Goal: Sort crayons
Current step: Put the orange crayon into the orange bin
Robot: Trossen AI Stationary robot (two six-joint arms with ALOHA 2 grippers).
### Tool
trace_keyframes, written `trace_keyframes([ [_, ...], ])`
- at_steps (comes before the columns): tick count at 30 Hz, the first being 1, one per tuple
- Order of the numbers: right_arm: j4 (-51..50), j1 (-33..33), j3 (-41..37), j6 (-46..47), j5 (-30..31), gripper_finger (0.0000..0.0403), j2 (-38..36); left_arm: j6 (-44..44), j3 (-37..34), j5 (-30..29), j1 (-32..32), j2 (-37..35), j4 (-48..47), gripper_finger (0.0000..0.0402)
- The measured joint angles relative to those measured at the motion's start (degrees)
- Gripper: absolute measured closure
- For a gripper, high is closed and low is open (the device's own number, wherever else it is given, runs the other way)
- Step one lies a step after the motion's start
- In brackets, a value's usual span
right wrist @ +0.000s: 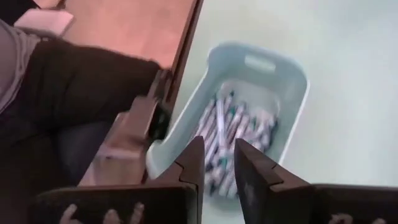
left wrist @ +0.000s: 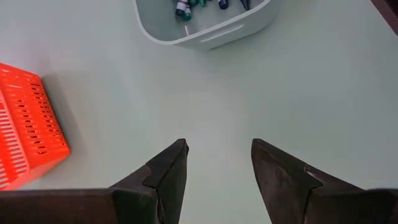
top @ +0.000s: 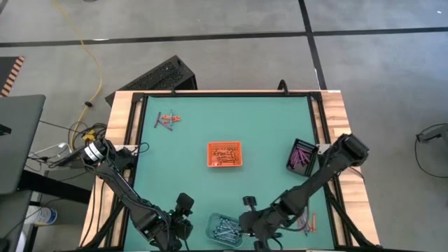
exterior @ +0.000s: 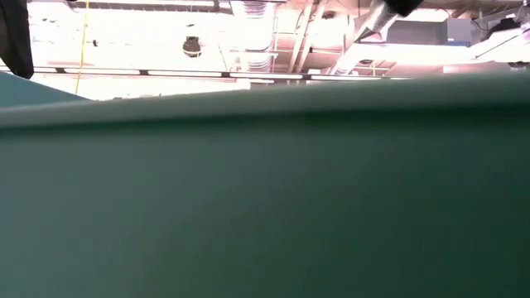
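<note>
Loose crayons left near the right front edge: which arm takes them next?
Right, likely. The right gripper hangs over the clear tray, fingers apart and empty; the loose crayons lie on its side. The left gripper is farther.

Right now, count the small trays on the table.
3: the orange tray at the centre, the black tray toward the right edge, the clear tray at the near edge between the arms.

Both arms are dark, jointed and slender — the left arm [top: 119,183] carries a pale ring near its base, the right arm [top: 315,178] is plain black throughout — and each ends in two dark, wedge-shaped fingers [left wrist: 168,177] with stepped inner faces.
</note>
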Motion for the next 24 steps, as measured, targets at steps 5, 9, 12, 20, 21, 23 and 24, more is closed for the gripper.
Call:
trace_keyframes([
  [5,-13.61,3.95,1.85,12.61,0.14,0.0321,-3.97,0.02,0.0,-0.03,0.0,0.0,0.88,0.0233],
  [9,-29.1,9.38,1.33,33.3,3.6,0.0321,-5.12,0.02,0.02,-0.63,0.0,0.0,2.49,0.0233],
  [12,-35.54,14.74,-1.48,52.79,6.99,0.0321,-4.76,0.31,0.02,-0.9,0.0,0.0,4.04,0.0233],
  [20,-34.65,26.52,-8.66,89.51,7.87,0.0321,-4.12,2.94,0.02,-1.24,0.04,0.0,7.37,0.0233],
  [21,-34.5,27.27,-9.28,91.49,7.87,0.0321,-4.12,3.46,0.02,-1.4,0.04,0.0,7.57,0.0233],
  [23,-34.3,27.94,-10.34,94.07,7.72,0.0321,-3.83,4.43,0.02,-1.94,0.04,0.0,8.13,0.0233],
  [24,-34.1,27.95,-10.71,94.19,7.76,0.0321,-3.41,4.78,0.02,-2.27,0.07,0.0,8.38,0.0233],
])
